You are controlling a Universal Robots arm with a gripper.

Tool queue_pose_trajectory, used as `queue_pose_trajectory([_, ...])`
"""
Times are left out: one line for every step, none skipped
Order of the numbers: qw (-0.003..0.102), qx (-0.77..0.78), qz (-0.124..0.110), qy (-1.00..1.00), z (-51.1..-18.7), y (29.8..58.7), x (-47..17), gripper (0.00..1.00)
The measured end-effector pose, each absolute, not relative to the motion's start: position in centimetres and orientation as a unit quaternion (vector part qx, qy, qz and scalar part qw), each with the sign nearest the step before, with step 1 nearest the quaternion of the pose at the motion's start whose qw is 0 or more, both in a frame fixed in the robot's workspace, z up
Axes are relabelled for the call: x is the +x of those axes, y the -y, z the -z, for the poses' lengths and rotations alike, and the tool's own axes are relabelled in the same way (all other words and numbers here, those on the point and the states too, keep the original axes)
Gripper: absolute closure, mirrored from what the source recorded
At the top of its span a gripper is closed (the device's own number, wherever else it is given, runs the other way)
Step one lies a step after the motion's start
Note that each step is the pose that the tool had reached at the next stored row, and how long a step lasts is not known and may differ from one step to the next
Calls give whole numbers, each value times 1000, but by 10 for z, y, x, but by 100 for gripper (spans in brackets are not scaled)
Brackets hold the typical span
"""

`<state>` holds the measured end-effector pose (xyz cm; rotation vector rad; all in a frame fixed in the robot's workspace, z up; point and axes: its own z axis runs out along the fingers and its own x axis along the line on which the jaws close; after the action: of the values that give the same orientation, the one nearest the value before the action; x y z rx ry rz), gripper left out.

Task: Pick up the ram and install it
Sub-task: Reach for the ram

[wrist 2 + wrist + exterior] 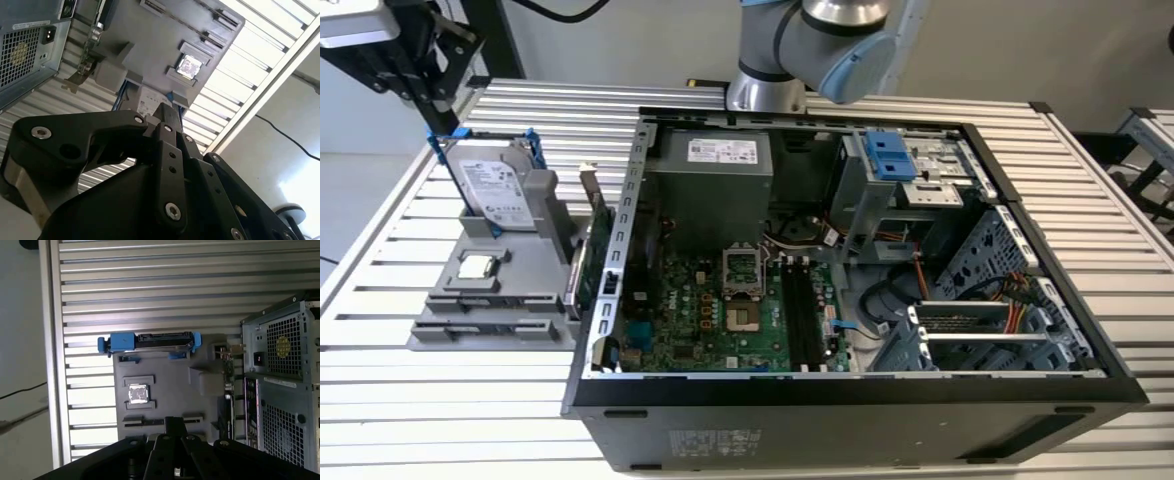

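Gripper is pinched down narrow, nothing visible between the tips. In the exterior view it hangs high over the grey parts fixture, well clear of it. The thin dark strip in the fixture's long slot, in line with the tips in the first wrist view, is what I take for the ram — not certain. Chip and hard drive sit beyond it, and the open PC case is just beside the fixture. My read — pick not made yet, install all left.
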<state>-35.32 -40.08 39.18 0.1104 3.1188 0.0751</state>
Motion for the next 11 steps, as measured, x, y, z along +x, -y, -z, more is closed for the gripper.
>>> queue_pose_trajectory([10,35,-24,-999,-392,402,-354,100])
queue_pose_trajectory([10,35,-24,-999,-392,402,-354,100])
queue_pose_trajectory([10,35,-24,-999,-392,403,-355,100])
queue_pose_trajectory([10,35,-24,-999,-392,404,-355,100])
queue_pose_trajectory([10,35,-24,-999,-392,405,-355,100])
queue_pose_trajectory([10,35,-24,-999,-392,406,-356,100])
queue_pose_trajectory([10,35,-24,-999,-392,407,-356,100])
queue_pose_trajectory([10,35,-24,-999,-392,407,-356,100])
queue_pose_trajectory([10,35,-24,-999,-392,408,-357,100])
queue_pose_trajectory([10,35,-24,-999,-392,409,-357,100])
queue_pose_trajectory([10,35,-24,-999,-392,410,-357,100])
